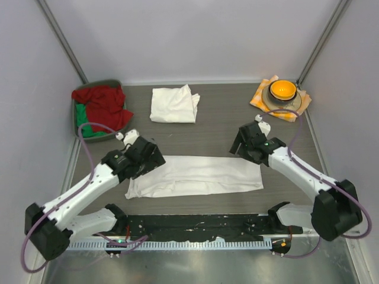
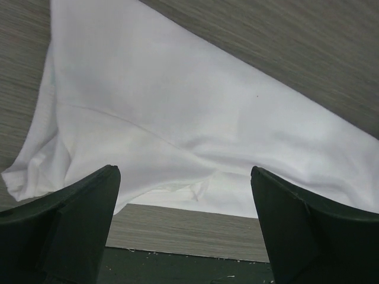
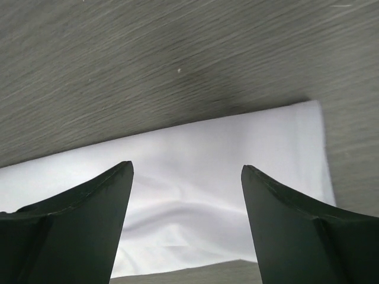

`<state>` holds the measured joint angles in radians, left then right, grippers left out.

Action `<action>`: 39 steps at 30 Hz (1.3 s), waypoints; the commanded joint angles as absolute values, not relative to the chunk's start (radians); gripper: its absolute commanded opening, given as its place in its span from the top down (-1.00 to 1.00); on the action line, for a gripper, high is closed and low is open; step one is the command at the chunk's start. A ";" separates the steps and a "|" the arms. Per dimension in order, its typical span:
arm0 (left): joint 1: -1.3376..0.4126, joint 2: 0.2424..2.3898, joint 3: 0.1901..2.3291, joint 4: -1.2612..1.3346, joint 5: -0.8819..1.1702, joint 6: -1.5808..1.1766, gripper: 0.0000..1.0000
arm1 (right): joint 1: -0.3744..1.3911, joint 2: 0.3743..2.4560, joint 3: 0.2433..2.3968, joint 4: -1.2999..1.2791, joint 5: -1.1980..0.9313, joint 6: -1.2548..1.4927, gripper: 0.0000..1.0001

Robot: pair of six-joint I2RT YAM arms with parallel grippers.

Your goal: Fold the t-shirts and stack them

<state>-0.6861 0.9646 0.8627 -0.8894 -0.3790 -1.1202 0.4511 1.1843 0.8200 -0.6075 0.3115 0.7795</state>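
Observation:
A white t-shirt (image 1: 195,176) lies folded into a long strip across the near middle of the table. It also shows in the left wrist view (image 2: 177,118) and the right wrist view (image 3: 195,177). A second white t-shirt (image 1: 173,105) lies folded at the back centre. My left gripper (image 1: 148,155) hovers open and empty over the strip's left end. My right gripper (image 1: 244,146) hovers open and empty over the strip's right end.
A grey bin (image 1: 80,127) with red and green cloths (image 1: 103,106) stands at the back left. An orange bowl (image 1: 282,90) sits on an orange-and-white checked cloth (image 1: 260,97) at the back right. A black strip (image 1: 195,225) runs along the table's near edge.

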 commanded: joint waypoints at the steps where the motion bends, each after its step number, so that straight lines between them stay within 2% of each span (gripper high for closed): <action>1: -0.695 1.115 0.867 -0.703 -0.285 -1.066 -0.92 | 0.460 1.333 0.876 -0.459 0.143 0.686 -0.58; 12: -0.693 1.252 0.773 -0.618 -0.342 -1.126 -0.91 | 0.479 1.410 0.881 -0.428 0.063 0.603 -0.57; 22: -0.654 1.482 0.762 -0.500 -0.402 -1.131 -0.91 | 0.483 1.310 0.838 -0.472 0.094 0.583 -0.57; 39: -0.618 1.750 1.026 -0.434 -0.364 -0.918 -0.87 | 0.492 1.171 0.609 -0.437 0.035 0.646 -0.54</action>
<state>-0.6258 1.6650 0.9539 -0.5251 -0.4145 -0.9878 0.4835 1.2343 0.6144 -0.4690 0.0486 0.6243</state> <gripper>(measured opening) 0.942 0.770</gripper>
